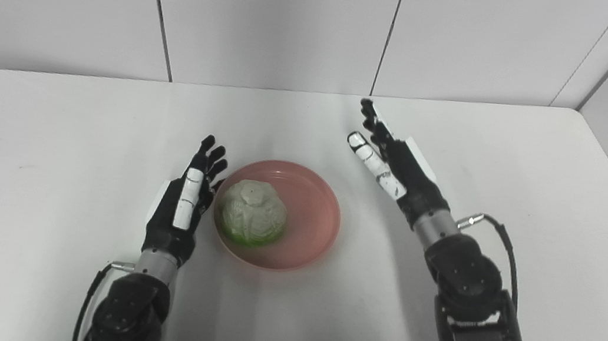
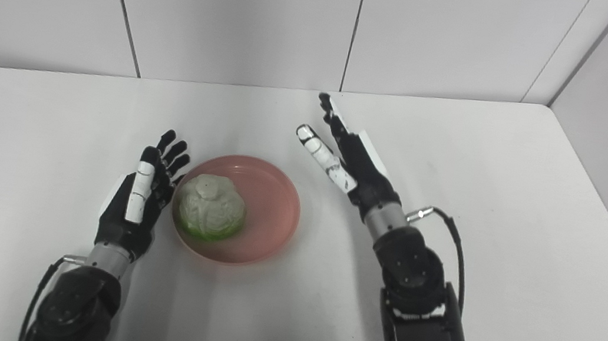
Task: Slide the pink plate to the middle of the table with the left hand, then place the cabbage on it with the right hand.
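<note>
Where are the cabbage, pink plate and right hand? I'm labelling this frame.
cabbage (image 1: 251,212), left eye view, its top.
pink plate (image 1: 314,215), left eye view, bare inner floor.
right hand (image 1: 394,162), left eye view, its palm.

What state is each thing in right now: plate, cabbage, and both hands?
Pink plate: upright on the table, near the middle.
Cabbage: lying in the plate, toward its left side.
Left hand: open, empty, beside the plate's left rim.
Right hand: open, empty, clear of the plate.
</note>
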{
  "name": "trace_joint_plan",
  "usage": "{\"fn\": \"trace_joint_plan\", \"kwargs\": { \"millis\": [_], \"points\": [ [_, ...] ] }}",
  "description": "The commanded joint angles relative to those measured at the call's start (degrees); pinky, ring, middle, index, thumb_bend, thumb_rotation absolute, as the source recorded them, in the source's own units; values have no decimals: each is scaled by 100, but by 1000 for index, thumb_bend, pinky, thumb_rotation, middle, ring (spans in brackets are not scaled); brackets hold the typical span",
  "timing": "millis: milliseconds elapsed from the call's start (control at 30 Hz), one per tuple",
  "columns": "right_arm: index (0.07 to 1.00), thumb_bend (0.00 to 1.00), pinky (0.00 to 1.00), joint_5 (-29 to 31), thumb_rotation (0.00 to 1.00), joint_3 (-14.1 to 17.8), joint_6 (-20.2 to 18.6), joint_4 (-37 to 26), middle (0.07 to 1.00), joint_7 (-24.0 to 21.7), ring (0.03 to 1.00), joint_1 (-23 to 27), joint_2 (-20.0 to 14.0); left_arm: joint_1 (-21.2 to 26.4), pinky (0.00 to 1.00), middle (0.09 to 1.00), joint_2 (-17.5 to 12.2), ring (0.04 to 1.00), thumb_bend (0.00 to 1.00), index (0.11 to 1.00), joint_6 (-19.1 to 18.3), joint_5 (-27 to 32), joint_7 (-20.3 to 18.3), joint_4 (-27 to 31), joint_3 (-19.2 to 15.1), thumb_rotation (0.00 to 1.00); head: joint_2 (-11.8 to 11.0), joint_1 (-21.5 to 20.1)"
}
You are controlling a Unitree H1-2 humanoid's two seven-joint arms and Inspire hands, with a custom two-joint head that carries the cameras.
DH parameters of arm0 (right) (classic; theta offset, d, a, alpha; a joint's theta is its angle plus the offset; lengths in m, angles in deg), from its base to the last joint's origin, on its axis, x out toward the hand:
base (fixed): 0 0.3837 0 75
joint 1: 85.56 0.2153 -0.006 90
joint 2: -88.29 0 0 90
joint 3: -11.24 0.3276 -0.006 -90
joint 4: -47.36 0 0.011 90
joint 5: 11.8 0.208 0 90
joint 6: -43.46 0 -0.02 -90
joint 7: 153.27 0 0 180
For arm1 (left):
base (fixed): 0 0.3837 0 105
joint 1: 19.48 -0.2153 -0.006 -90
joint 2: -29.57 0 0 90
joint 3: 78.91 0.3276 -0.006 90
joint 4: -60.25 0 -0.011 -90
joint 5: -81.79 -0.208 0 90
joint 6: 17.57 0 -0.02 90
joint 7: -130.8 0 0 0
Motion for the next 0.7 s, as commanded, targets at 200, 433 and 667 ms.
{"fn": "trace_joint_plan", "kwargs": {
  "millis": [200,433,667],
  "points": [
    [1000,619,1000,741,1000,259,1137,421,1000,649,1000,-245,250,-101,985,998,-135,996,792,998,844,-849,379,0,100,1000,-60,82],
    [1000,475,1000,1092,1000,251,1388,594,1000,753,1000,-384,360,-210,972,991,-108,987,781,988,1112,-1265,612,-40,123,1000,-108,192],
    [1000,425,1000,1159,1000,203,1517,651,1000,932,1000,-584,505,-303,968,993,-188,988,786,992,1177,-1356,547,-57,155,1000,-170,368]
  ]
}}
